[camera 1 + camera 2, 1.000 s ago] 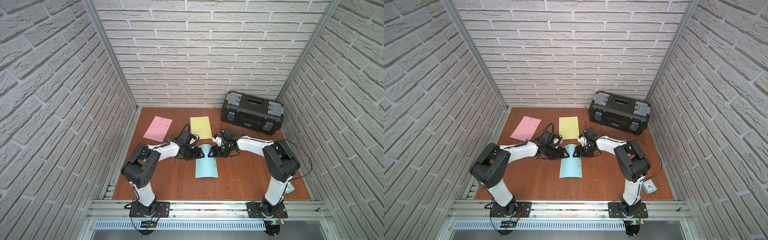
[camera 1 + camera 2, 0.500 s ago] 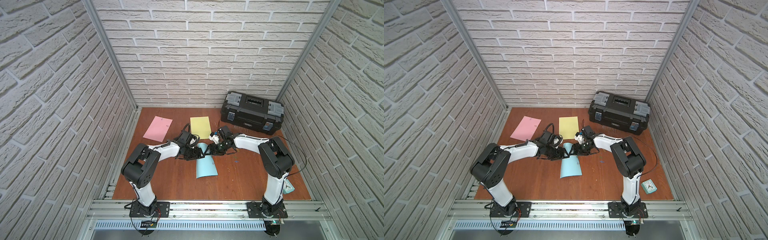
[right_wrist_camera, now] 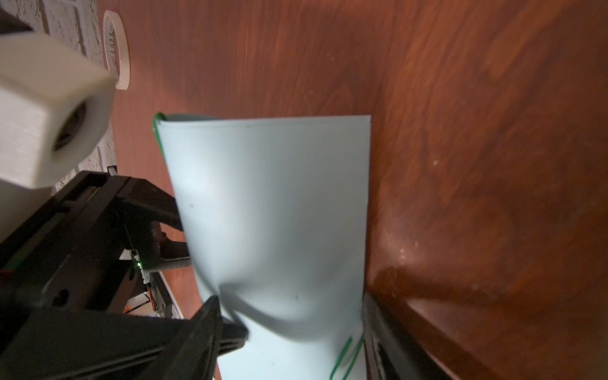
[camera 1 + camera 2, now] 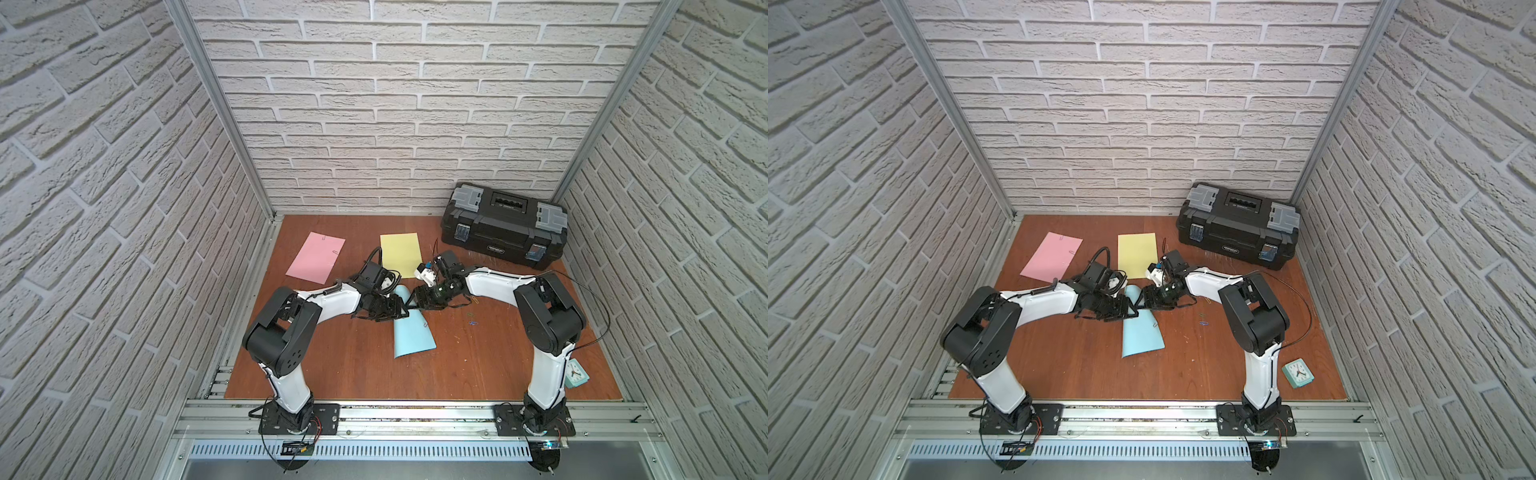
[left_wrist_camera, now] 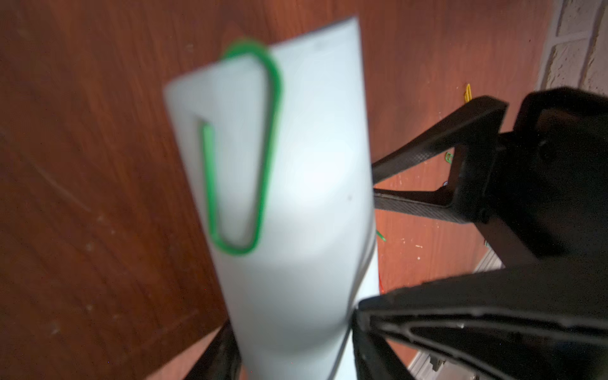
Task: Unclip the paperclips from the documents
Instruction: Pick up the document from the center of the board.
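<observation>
The light blue document (image 4: 412,332) (image 4: 1140,334) lies mid-table, and its far end is lifted and curled between both grippers. My left gripper (image 4: 400,312) (image 5: 289,358) is closing on that curled end, with the paper touching both fingers. A green paperclip (image 5: 243,148) sits on the sheet's corner. My right gripper (image 4: 415,300) (image 3: 292,342) is open astride the same end, and another green paperclip (image 3: 345,357) lies by one finger. The pink document (image 4: 316,261) carries clips (image 4: 336,252). The yellow document (image 4: 401,259) lies flat behind the grippers.
A black toolbox (image 4: 505,226) stands at the back right. A small teal clock (image 4: 575,374) sits by the right arm's base. Loose paperclips (image 4: 472,323) lie on the wood right of the blue sheet. Brick walls close in three sides.
The left gripper has closed in on the blue sheet's far end, which now stands curled and narrower. The sheet has swung askew. The right gripper has shifted left onto that end.
</observation>
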